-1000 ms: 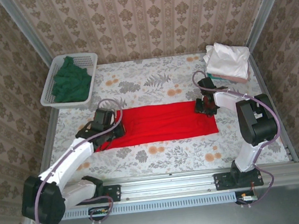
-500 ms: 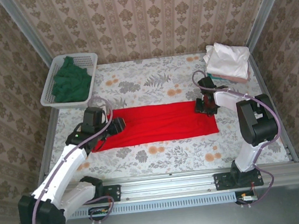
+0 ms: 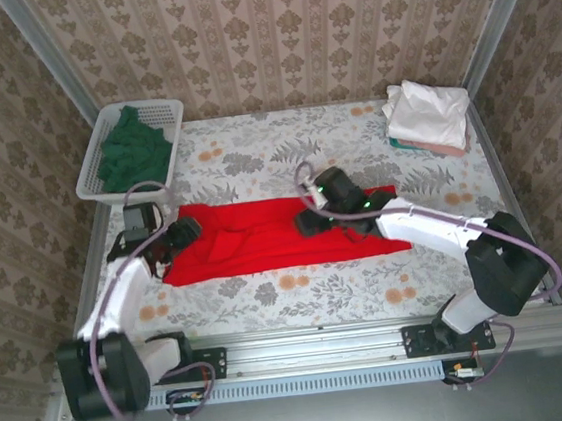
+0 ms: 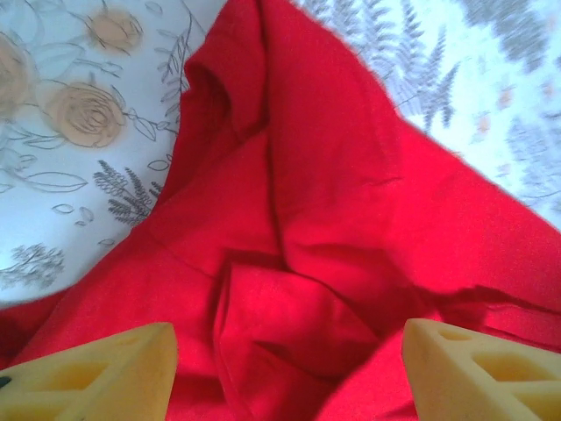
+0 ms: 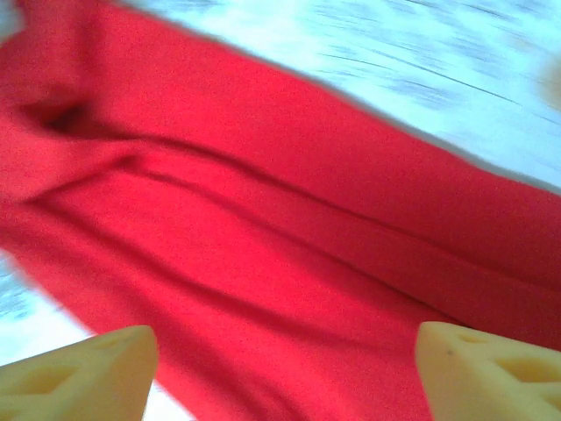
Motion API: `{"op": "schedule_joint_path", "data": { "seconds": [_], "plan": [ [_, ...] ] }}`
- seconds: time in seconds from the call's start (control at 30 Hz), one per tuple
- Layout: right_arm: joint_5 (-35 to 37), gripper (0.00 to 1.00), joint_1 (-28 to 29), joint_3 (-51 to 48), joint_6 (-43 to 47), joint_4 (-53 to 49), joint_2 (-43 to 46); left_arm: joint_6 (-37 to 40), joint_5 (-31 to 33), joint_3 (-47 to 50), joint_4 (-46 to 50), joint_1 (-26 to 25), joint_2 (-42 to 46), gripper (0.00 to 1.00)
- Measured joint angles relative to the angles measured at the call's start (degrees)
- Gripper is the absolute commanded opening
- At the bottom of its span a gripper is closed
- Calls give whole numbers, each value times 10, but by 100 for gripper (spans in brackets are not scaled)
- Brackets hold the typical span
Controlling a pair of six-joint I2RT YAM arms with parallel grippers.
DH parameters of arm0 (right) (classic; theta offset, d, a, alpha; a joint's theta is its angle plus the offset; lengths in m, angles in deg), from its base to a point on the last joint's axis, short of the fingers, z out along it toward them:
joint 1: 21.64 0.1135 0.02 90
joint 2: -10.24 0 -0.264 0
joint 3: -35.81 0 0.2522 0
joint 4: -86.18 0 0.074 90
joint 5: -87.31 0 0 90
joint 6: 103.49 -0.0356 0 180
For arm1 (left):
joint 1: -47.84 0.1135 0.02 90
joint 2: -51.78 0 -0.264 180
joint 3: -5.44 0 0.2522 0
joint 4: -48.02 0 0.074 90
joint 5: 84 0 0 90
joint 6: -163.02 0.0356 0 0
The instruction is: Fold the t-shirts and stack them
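Right gripper (image 3: 309, 222) reaches, apparently open, over red t-shirt (image 3: 265, 247).

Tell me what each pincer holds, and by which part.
Nothing is held. The left pincer and the right pincer both stand wide open over the red t-shirt, gripping none of it.

The spread t-shirt (image 3: 284, 235) lies centrally, the basket (image 3: 154, 104) behind-left holding a bunched t-shirt (image 3: 135, 157), folded t-shirts (image 3: 430, 114) behind-right.
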Motion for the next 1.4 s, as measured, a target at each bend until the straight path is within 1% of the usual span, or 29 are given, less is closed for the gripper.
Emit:
{"op": "schedule_joint_path", "data": {
  "seconds": [0.03,0.1,0.17,0.2,0.27,0.33,0.4,0.5,0.6,0.7,0.8,0.9,1.0,1.1,1.2,1.27,1.3,1.33,1.4],
  "plan": [
    [-28,83,17,2,14,35,-12,4,-7,-12,-6,0,-32,65],
    [-69,80,28,16,32,87,-45,12,-20,-38,-16,0,-79,60],
    [-104,80,32,46,60,118,-96,21,-32,-68,-25,-1,-116,56],
    [-118,77,35,71,77,129,-126,26,-37,-85,-33,-1,-136,55],
    [-146,77,38,126,113,133,-183,35,-43,-110,-43,-1,-167,55],
    [-178,77,43,177,164,131,-228,45,-47,-135,-47,-1,-200,50],
    [-204,76,49,200,214,133,-248,54,-55,-151,-50,-1,-229,49],
    [-238,76,54,213,286,131,-264,64,-63,-160,-53,-1,-263,42],
    [-247,73,60,256,345,111,-299,73,-70,-163,-54,-2,-287,30],
    [-247,69,63,307,383,89,-343,76,-75,-168,-54,-3,-298,18],
    [-248,59,63,346,408,69,-376,80,-77,-176,-52,-7,-300,9],
    [-252,54,63,373,428,47,-398,80,-81,-184,-52,-10,-300,2],
    [-255,47,64,404,449,15,-417,83,-82,-187,-52,-10,-300,0],
    [-255,43,66,423,465,-14,-429,83,-82,-193,-43,-9,-300,0],
    [-256,31,67,430,479,-36,-431,83,-82,-203,-37,-9,-299,0],
    [-256,24,67,433,485,-49,-432,83,-82,-211,-27,-9,-295,0],
    [-256,19,68,433,488,-53,-432,83,-82,-216,-21,-9,-292,0],
    [-256,15,68,433,491,-56,-432,84,-82,-222,-14,-9,-289,0],
    [-255,13,70,427,497,-56,-430,86,-80,-233,-3,-8,-283,0]
  ]
}}
